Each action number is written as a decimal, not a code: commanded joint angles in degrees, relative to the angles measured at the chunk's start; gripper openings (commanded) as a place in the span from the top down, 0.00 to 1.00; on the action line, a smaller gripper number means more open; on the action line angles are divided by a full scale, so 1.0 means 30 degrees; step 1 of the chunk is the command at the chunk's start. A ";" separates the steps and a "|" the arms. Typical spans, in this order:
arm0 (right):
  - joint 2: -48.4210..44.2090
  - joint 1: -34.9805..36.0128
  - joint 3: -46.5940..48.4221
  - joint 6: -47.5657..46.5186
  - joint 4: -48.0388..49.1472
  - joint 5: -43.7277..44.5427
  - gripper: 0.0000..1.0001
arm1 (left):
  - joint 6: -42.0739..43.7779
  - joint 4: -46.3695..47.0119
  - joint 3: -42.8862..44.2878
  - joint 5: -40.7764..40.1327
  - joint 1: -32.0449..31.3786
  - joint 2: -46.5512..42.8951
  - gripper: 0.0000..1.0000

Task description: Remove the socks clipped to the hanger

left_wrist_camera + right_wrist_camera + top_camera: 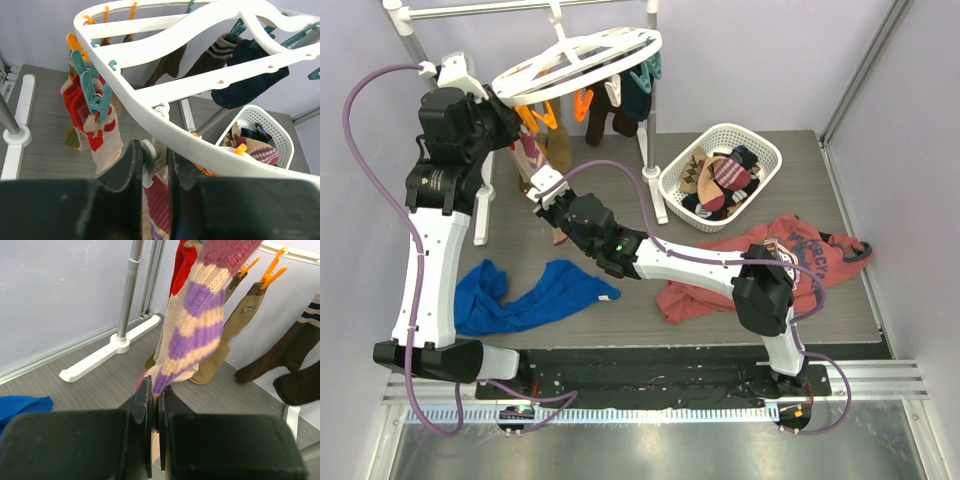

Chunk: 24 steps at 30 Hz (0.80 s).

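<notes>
While the hanger (578, 55) hangs from the metal rail (520, 8) above the far left of the bench (630, 322), socks dangle from its orange and teal clips. Left fingers (134, 157), raised beneath the white rim, are closed on a pale clip (146, 147), below which a pink, cream and purple striped sock (200, 325) hangs. Right fingers (146, 395), lower down, are pinched shut on that sock's lower end. Beside it, a red and cream sock (95, 125) hangs from a teal clip (90, 80). A navy sock (250, 75) and brown socks (295, 360) hang farther round the ring. A white basket (775, 160) of loose socks stands to the right, near a red shirt (720, 285). A blue shirt (535, 295) lies at left.
</notes>
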 commanded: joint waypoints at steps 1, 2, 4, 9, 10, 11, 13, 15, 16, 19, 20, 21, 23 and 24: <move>-0.1530 0.0111 0.0382 -0.0210 0.0821 0.0131 0.99 | 0.0264 0.0680 0.0751 -0.0263 0.0029 -0.0005 0.92; -0.1559 0.0111 0.0322 -0.0181 0.0879 0.0131 0.99 | 0.0235 0.0680 0.0751 -0.0263 0.0029 -0.0005 0.99; -0.1617 0.0111 0.0206 -0.0152 0.0938 0.0161 0.99 | 0.0176 0.0680 0.0751 -0.0175 0.0029 0.0053 1.00; -0.1851 0.0111 -0.0320 0.0083 0.1201 0.0131 0.99 | 0.0000 0.0738 0.0692 0.0001 0.0029 0.0083 1.00; -0.2026 0.0140 -0.0526 0.0170 0.1260 0.0131 0.99 | 0.0000 0.0681 0.0692 -0.0028 0.0029 0.0083 1.00; -0.2202 0.0111 -0.0760 0.0519 0.1493 0.0160 0.99 | 0.0000 0.0680 0.0692 -0.0028 0.0029 0.0083 1.00; -0.2524 0.0140 -0.1550 0.0960 0.1612 0.0278 0.99 | 0.0000 0.0622 0.0663 -0.0057 0.0029 0.0054 1.00; -0.3256 0.0082 -0.2600 0.1634 0.1642 0.0394 0.99 | 0.0000 0.0505 0.0605 -0.0116 0.0029 -0.0034 0.90; -0.3635 0.0082 -0.3014 0.1926 0.1584 0.0395 0.99 | 0.0000 0.0533 0.0343 -0.0145 0.0029 -0.0121 0.69; -0.5129 -0.0035 -0.4596 0.3185 0.0853 0.0774 0.99 | -0.0029 0.0738 -0.0417 -0.0292 0.0029 -0.0735 0.42; -0.5945 -0.0065 -0.5035 0.3450 0.0358 0.0979 0.99 | -0.0029 0.0739 -0.0566 -0.0263 0.0029 -0.1057 0.39; -0.6418 -0.0152 -0.6055 0.3916 0.0208 0.1097 0.99 | -0.0058 0.0768 -0.0712 -0.0205 0.0029 -0.1263 0.36; -0.7761 -0.0357 -0.7637 0.4416 -0.0259 0.2033 0.99 | -0.0175 0.0564 -0.1006 -0.0030 0.0029 -0.1673 0.31; -0.8176 -0.0619 -0.8111 0.5115 -0.0553 0.2239 0.99 | -0.0205 0.0447 -0.1268 -0.0028 0.0029 -0.2226 0.19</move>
